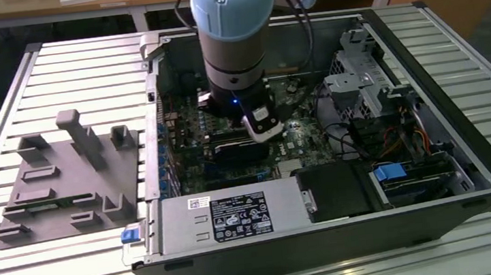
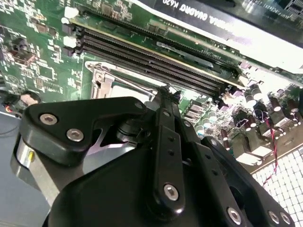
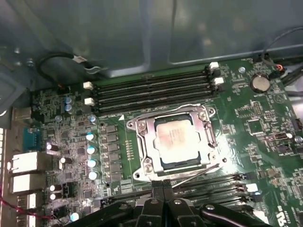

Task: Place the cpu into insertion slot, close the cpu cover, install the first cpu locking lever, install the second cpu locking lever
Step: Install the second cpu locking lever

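Observation:
In the first wrist view the silver-topped cpu (image 3: 177,139) lies in the insertion slot (image 3: 164,166) on the green board. The silver cpu cover (image 3: 142,137) lies flat around it. One thin wire lever (image 3: 165,109) runs along the cover's edge on the memory-slot side. A second wire lever (image 3: 199,173) slants off the opposite edge, its end close to my gripper (image 3: 163,185). The black fingers are pressed together, with nothing seen between them. In the second wrist view the gripper (image 2: 165,91) tips stand just beside the cover (image 2: 102,78). In the exterior view the gripper (image 1: 263,133) hangs over the board inside the case.
Long black memory slots (image 3: 151,90) run beside the socket, and a row of capacitors (image 3: 92,149) stands on another side. In the exterior view the case holds a power supply (image 1: 226,216) and a drive cage (image 1: 368,87). A grey fixture plate (image 1: 58,181) lies at the exterior view's left.

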